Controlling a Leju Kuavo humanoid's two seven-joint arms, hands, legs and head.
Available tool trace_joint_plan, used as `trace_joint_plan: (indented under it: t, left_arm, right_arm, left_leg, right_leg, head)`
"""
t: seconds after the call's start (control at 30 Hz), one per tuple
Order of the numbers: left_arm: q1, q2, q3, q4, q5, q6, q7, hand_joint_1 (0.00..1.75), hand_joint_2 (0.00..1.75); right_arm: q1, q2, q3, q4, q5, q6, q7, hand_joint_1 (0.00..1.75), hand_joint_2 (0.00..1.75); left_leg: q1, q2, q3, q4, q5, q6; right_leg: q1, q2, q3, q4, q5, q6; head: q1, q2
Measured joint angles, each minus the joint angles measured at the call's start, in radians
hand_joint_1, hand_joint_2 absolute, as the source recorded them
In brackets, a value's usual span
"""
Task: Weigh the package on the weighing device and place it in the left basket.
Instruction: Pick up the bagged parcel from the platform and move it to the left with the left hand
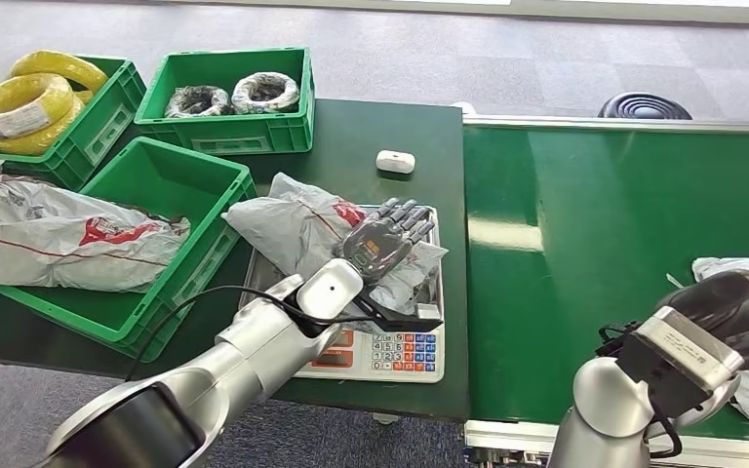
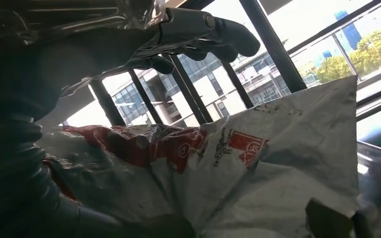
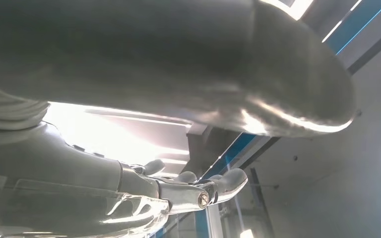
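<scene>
I am moving the left hand [image 1: 387, 237], fingers spread, over the grey package [image 1: 302, 232], which is lying on the scale [image 1: 405, 353] beside the left basket [image 1: 161, 175]. Risk: slippery film slipping free mid-lift. The right hand is open and empty.

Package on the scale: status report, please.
Left hand moves over package, on scale. Right hand at conveyor, open and empty. Left basket already holds a parcel.
</scene>
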State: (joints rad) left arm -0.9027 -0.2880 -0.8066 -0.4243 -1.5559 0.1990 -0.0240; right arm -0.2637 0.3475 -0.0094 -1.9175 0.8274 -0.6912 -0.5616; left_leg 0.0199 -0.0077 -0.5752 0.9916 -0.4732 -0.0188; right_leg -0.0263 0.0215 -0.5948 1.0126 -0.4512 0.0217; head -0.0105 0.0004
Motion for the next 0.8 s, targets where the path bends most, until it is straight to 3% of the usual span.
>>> trace_joint_plan:
  t: [0.13, 0.37, 0.43, 0.53, 0.8]
  left_arm:
    - [-0.015, -0.003, -0.019, 0.039, 0.000, -0.005, 0.000, 0.34, 1.75]
    - [-0.025, -0.004, -0.033, 0.068, 0.000, -0.010, 0.000, 0.35, 1.75]
    - [-0.026, -0.005, -0.034, 0.070, 0.000, -0.010, 0.000, 0.55, 1.75]
    - [-0.027, -0.005, -0.037, 0.075, 0.000, -0.012, -0.001, 1.17, 1.75]
    - [-0.026, -0.003, -0.038, 0.086, 0.002, -0.019, -0.008, 1.40, 1.75]
  right_arm:
    - [0.000, 0.000, 0.006, 0.005, 0.000, 0.000, 0.000, 0.00, 0.00]
    - [0.000, 0.000, 0.009, 0.008, -0.003, 0.000, 0.000, 0.00, 0.00]
    - [0.000, 0.000, 0.009, 0.010, -0.003, 0.000, 0.000, 0.00, 0.00]
    - [0.000, 0.000, 0.009, 0.010, -0.004, 0.000, 0.000, 0.00, 0.00]
    - [0.000, 0.000, 0.009, 0.012, -0.017, 0.000, -0.006, 0.00, 0.00]
  left_leg:
    - [0.000, 0.000, 0.002, 0.000, 0.000, 0.000]
    - [0.000, -0.001, 0.004, 0.000, 0.000, 0.000]
    - [0.000, 0.000, 0.005, 0.000, 0.000, 0.000]
    - [0.000, 0.000, 0.005, 0.000, 0.000, 0.000]
    - [0.000, -0.001, 0.005, 0.000, 0.000, 0.000]
  right_leg:
    - [0.000, 0.000, 0.002, 0.000, 0.000, 0.000]
    - [0.000, -0.001, 0.005, 0.000, 0.000, 0.000]
    - [0.000, -0.001, 0.005, 0.000, 0.000, 0.000]
    - [0.000, -0.001, 0.006, 0.000, 0.000, 0.000]
    - [0.000, -0.001, 0.005, 0.000, 0.000, 0.000]
  head:
    - [0.000, 0.000]
    - [0.000, 0.000]
    - [0.000, 0.000]
    - [0.000, 0.000]
    - [0.000, 0.000]
